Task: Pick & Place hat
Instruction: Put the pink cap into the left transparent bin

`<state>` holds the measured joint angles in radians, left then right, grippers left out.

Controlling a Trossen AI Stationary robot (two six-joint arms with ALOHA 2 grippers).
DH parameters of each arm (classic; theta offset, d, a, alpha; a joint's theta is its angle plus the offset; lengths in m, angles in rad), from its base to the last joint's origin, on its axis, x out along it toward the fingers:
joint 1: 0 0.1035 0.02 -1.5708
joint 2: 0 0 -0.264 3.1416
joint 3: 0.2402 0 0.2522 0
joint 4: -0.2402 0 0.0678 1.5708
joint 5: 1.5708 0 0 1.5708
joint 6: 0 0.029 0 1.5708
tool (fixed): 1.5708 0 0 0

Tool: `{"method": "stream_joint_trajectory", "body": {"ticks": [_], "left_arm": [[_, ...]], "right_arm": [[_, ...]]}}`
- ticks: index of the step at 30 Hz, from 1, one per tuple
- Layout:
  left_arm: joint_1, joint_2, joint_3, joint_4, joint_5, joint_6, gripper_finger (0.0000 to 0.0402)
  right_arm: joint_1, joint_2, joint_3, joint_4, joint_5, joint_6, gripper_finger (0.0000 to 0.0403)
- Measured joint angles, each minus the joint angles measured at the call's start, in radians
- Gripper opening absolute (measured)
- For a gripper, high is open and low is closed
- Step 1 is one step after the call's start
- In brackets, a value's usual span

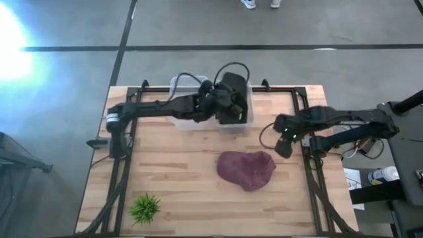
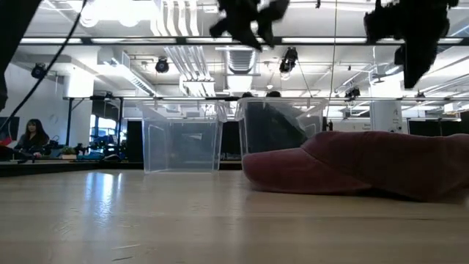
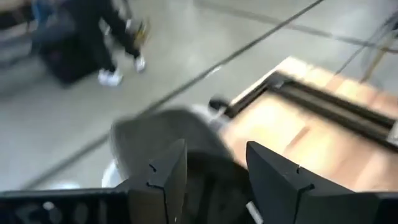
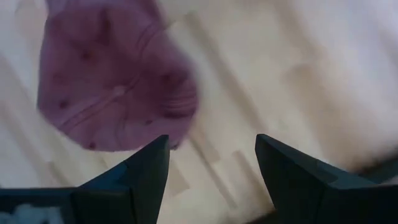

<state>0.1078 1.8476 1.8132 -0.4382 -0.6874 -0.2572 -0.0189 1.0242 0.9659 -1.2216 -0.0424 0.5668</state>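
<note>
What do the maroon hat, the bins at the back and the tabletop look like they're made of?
Hat: soft maroon fabric, likely cotton; it slumps, with stitched seams. Bins: clear rigid plastic; the room shows through. Table: light wood planks with visible grain and a slight sheen.

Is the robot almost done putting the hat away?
Not yet. The maroon hat lies flat on the table, and nothing holds it. The right gripper is open just beside the hat, so a grab may come next. The left gripper is open over a clear bin. Picking up, carrying and placing are all left.
</note>
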Motion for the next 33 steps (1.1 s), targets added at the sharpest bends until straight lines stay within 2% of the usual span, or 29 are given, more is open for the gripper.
{"method": "stream_joint_trajectory", "body": {"ticks": [3, 6, 8, 11, 13, 15, 17, 20, 23, 28, 33], "left_arm": [[-0.059, -0.060, -0.001, 0.056, 0.018, 0.107, 0.0160], [-0.120, -0.119, -0.010, 0.041, 0.063, 0.152, 0.0161], [-0.157, -0.155, -0.041, -0.002, 0.113, 0.145, 0.0161], [-0.208, -0.193, -0.124, -0.037, 0.214, 0.066, 0.0161], [-0.243, -0.213, -0.199, -0.039, 0.238, -0.006, 0.0161], [-0.272, -0.232, -0.275, -0.040, 0.232, -0.108, 0.0161], [-0.292, -0.250, -0.362, -0.041, 0.220, -0.272, 0.0161], [-0.311, -0.261, -0.502, -0.033, 0.215, -0.523, 0.0161], [-0.333, -0.260, -0.646, 0.076, 0.237, -0.709, 0.0161], [-0.360, -0.232, -0.871, 0.388, 0.313, -0.916, 0.0161], [-0.384, -0.172, -0.982, 0.558, 0.312, -1.073, 0.0161]], "right_arm": [[0.038, 0.021, -0.102, 0.148, -0.084, -0.005, 0.0233], [0.082, 0.059, -0.175, 0.280, -0.139, 0.014, 0.0233], [0.110, 0.098, -0.210, 0.340, -0.128, 0.021, 0.0233], [0.143, 0.161, -0.235, 0.402, -0.001, 0.011, 0.0233], [0.159, 0.199, -0.237, 0.423, 0.104, 0.004, 0.0233], [0.170, 0.228, -0.228, 0.440, 0.153, -0.016, 0.0233], [0.177, 0.254, -0.210, 0.467, 0.125, -0.052, 0.0233], [0.184, 0.288, -0.188, 0.494, 0.015, -0.071, 0.0233], [0.198, 0.322, -0.184, 0.535, -0.066, -0.060, 0.0233], [0.225, 0.415, -0.184, 0.555, -0.097, -0.021, 0.0233], [0.249, 0.519, -0.185, 0.581, -0.094, 0.007, 0.0233]]}}
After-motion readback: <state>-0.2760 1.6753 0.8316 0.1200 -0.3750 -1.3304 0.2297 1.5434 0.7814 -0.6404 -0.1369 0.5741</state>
